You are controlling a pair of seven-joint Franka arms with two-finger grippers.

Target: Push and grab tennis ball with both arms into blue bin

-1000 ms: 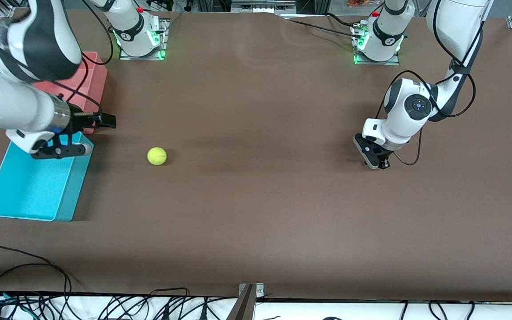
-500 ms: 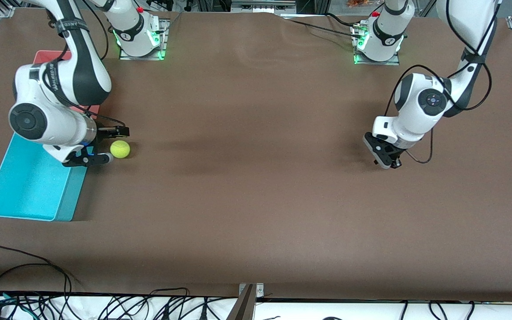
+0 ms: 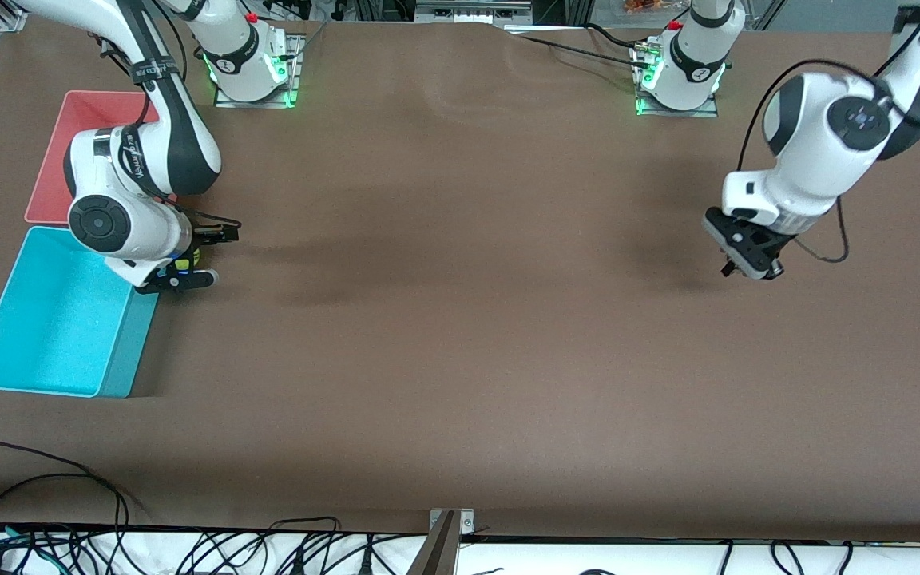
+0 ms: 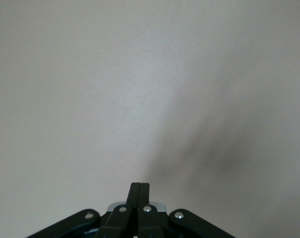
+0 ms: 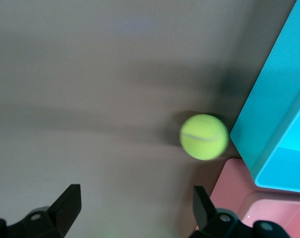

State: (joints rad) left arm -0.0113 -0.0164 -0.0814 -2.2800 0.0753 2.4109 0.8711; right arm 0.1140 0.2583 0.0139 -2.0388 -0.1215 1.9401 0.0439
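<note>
The blue bin (image 3: 45, 335) lies empty and the pink bin (image 3: 53, 136), farther from the front camera, shows nothing in its visible part. The tennis ball (image 5: 204, 136) sits on the table outside both, just beside the blue bin's corner wall. The right gripper (image 3: 216, 254), far the nearer, hangs well above it with fingers spread wide, the ball ahead of their tips toward the bins. The left gripper (image 3: 747, 259), pinched shut on nothing, rises quickly over bare table at its own end.
</note>
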